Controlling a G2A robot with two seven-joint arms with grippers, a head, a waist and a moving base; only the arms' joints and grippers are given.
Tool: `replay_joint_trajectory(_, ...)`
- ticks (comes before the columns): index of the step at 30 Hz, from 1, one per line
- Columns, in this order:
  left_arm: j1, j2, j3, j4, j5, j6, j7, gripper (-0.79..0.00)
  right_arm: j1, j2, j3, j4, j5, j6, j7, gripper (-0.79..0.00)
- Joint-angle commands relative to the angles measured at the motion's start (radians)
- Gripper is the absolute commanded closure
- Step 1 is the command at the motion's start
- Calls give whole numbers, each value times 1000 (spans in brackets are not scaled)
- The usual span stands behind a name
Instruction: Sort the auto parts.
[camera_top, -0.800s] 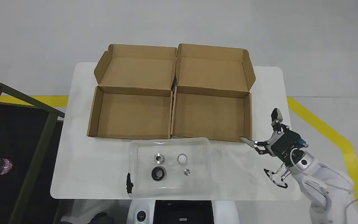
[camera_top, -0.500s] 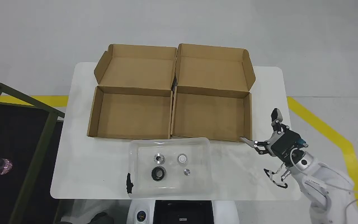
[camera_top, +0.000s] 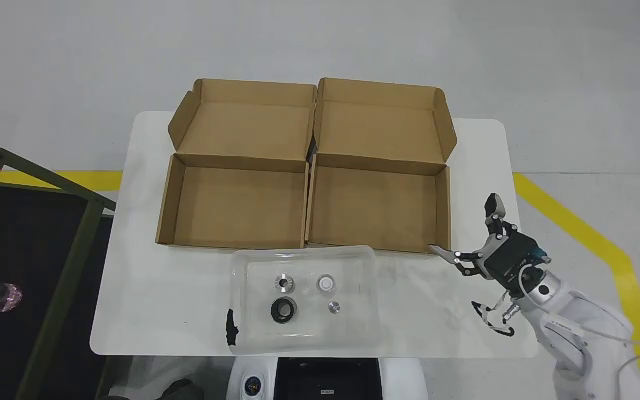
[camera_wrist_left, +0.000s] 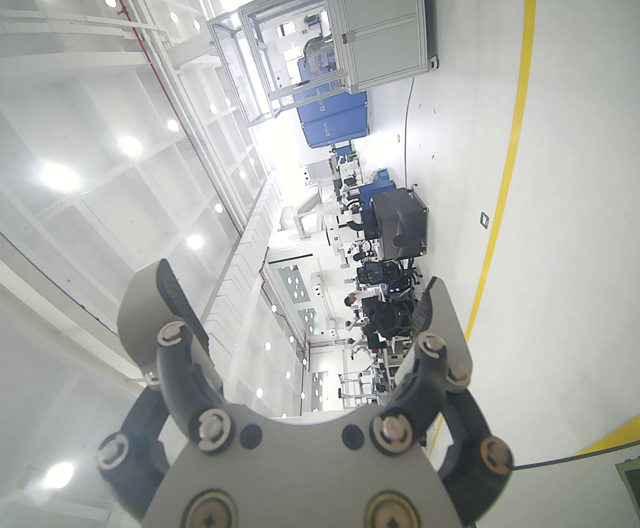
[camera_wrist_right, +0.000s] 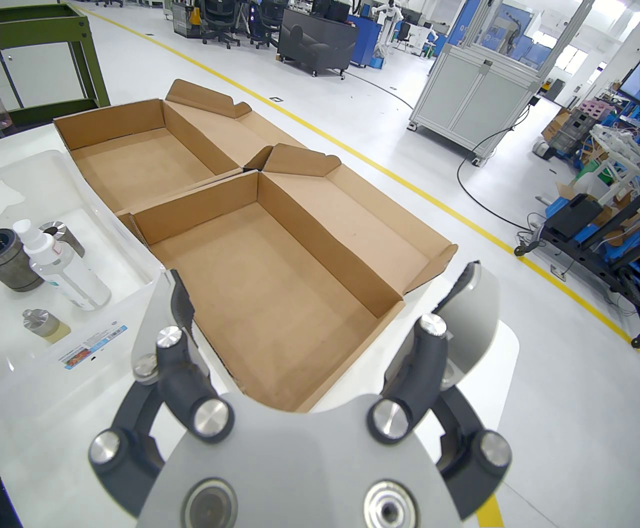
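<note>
Found the auto parts in the clear tray (camera_top: 243, 268) at the near edge of the table (camera_top: 140, 300): dark ring (camera_top: 284, 310), silver cylinder (camera_top: 286, 281), white-capped bottle (camera_top: 325, 284), small metal piece (camera_top: 335, 307). From above, read them as discs. From the right wrist, made out their height, bottle tallest. Noted the left box (camera_top: 235, 205) and right box (camera_top: 375, 208) just behind the tray, side by side, lids folded back. Saw the right gripper (camera_top: 465, 228) spread wide beside the right box's near corner, that corner showing between the fingers in its own view. Saw the left gripper (camera_wrist_left: 300, 290) spread too, aimed across the hall.
</note>
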Motion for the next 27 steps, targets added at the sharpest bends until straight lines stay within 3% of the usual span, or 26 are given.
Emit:
replay_joint_trajectory(1, 0, 0, 0, 0, 0, 0, 0, -784, 0, 0, 0, 0, 0, 0, 0, -785)
replay_joint_trajectory(6, 0, 0, 0, 0, 0, 0, 0, -785, 9, 1, -5, 3, 5, 12, 17, -785)
replay_joint_trajectory(12, 0, 0, 0, 0, 0, 0, 0, -785, 66, 10, -47, -13, 28, -78, 91, -785)
replay_joint_trajectory(27, 0, 0, 0, 0, 0, 0, 0, -785, 244, 27, -263, 9, 137, -236, 338, -785)
